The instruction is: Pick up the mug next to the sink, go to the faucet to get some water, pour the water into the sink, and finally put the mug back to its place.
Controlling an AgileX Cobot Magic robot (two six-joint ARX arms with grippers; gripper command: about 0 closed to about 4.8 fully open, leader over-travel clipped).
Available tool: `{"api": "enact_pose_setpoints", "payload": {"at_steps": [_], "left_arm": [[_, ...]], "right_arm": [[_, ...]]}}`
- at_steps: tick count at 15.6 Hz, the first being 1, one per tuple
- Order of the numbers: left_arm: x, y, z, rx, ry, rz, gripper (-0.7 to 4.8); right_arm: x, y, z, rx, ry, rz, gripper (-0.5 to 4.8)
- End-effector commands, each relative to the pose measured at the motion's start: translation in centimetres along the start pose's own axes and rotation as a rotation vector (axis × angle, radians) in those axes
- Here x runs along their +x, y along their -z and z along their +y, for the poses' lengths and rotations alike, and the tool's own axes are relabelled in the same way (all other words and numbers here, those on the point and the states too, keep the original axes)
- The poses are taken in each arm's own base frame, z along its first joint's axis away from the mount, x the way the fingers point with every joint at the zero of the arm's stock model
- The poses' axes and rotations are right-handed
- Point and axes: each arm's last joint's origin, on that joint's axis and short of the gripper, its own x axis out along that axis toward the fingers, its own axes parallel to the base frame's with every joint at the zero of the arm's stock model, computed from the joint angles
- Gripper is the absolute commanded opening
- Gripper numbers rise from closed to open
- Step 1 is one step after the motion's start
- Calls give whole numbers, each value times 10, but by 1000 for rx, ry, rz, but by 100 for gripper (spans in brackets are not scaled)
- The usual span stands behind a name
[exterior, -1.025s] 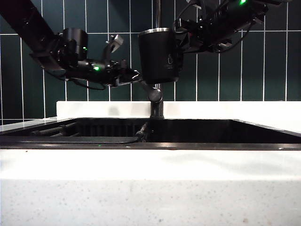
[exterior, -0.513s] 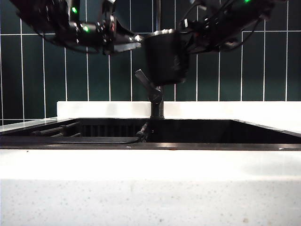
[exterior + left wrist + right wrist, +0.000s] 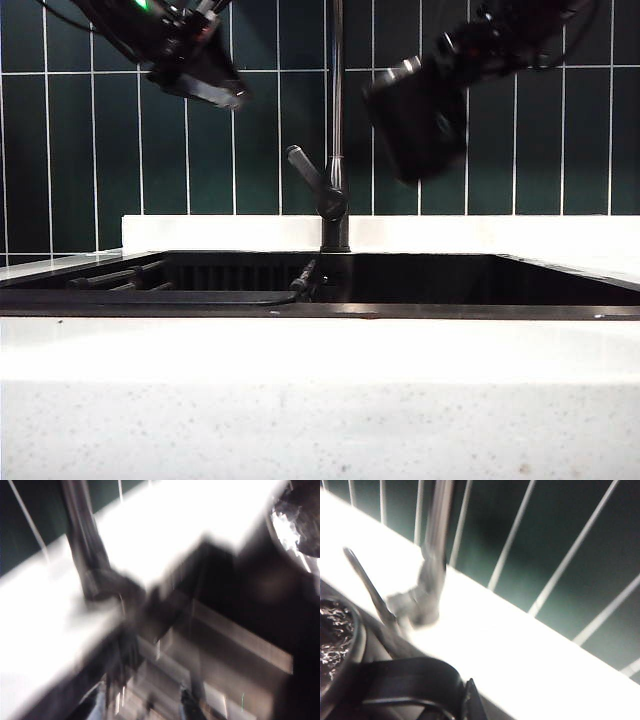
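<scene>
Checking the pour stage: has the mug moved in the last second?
Yes. The mug, held by the right gripper, moved right of the faucet pipe and tilted.

The mug (image 3: 418, 118) is showing matte black with a silver rim, and the water inside it is glinting white on dark. The faucet (image 3: 335, 130) is reading as dark metal with a grey lever. The sink (image 3: 420, 280) is lying black, its slatted rack parts dark too. The countertop (image 3: 320, 400) is gleaming white with fine dark speckles. The wall tiles (image 3: 560, 140) are showing deep green, lined with pale grout. Both arms are black, the left one carrying a small green light.
</scene>
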Motion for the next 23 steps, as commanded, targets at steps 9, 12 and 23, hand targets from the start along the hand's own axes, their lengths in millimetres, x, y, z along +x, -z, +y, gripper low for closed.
{"api": "enact_pose_setpoints", "payload": {"at_steps": [9,12,23], "left_arm": [[-69,55,-74,25,-243,-88,183],[-62,85,-83,-83,-283,-106,183],[-33,157,-98,-283,-271,-150,183]], "right_arm": [[-23,-10,-4,-308,207,154,-1],[-22,-11,7,-510,181,203,-1],[-17,-28,45,-1156,161,234,0]]}}
